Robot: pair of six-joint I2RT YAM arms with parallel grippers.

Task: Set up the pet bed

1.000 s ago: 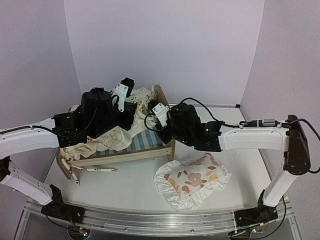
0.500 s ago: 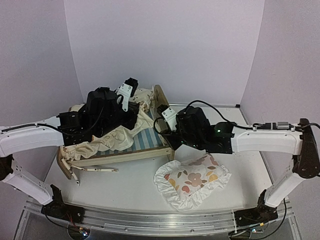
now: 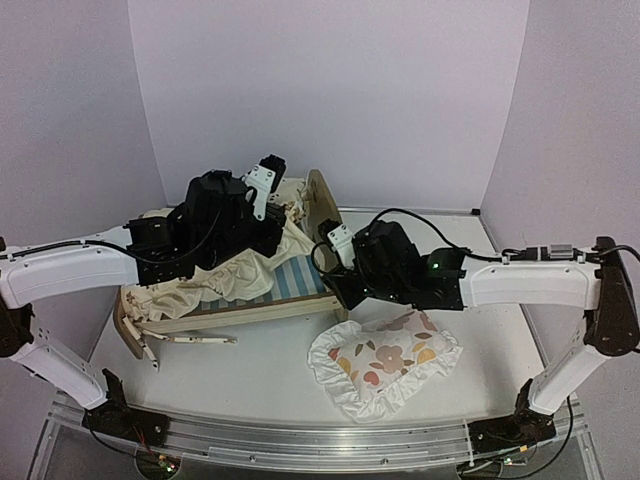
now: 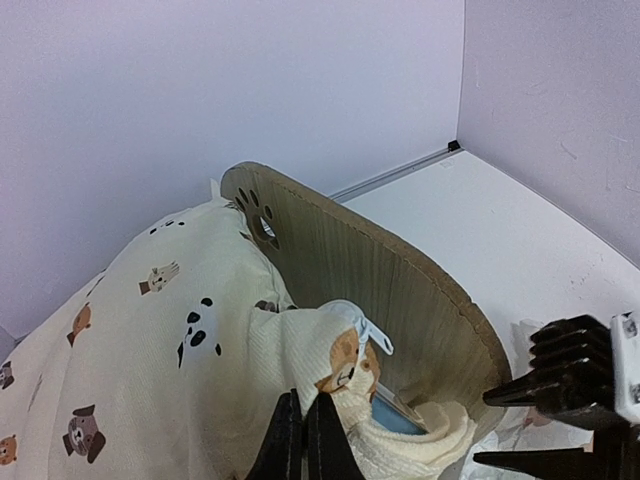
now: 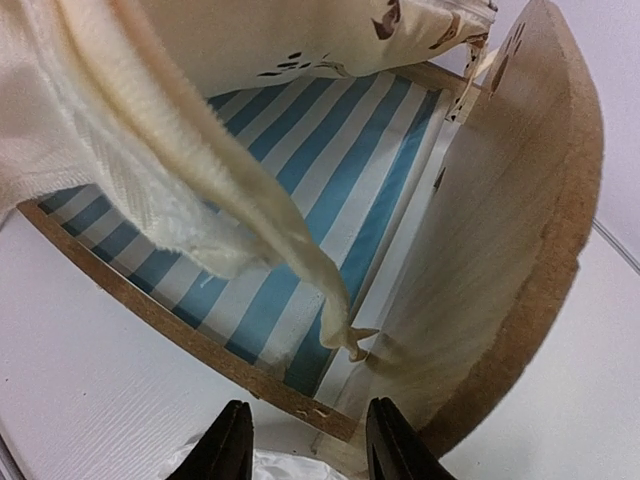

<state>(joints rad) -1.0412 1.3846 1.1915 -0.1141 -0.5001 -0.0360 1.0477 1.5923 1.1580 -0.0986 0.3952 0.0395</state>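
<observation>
The light-wood pet bed (image 3: 250, 310), with an arched paw-cutout headboard (image 3: 322, 198) and a blue-and-white striped base, stands on the left half of the white tabletop (image 3: 260, 370), its footboard towards the left edge. The left gripper (image 4: 307, 440), jaws closed, pinches a fold of the cream animal-print cushion (image 3: 235, 275), which drapes rumpled over the bed. The right gripper (image 5: 310, 445), jaws moderately apart and holding nothing, hovers above the bed's front corner beside the headboard. A ruffled white floral pillow (image 3: 385, 360) lies near the front edge, just beside that corner.
</observation>
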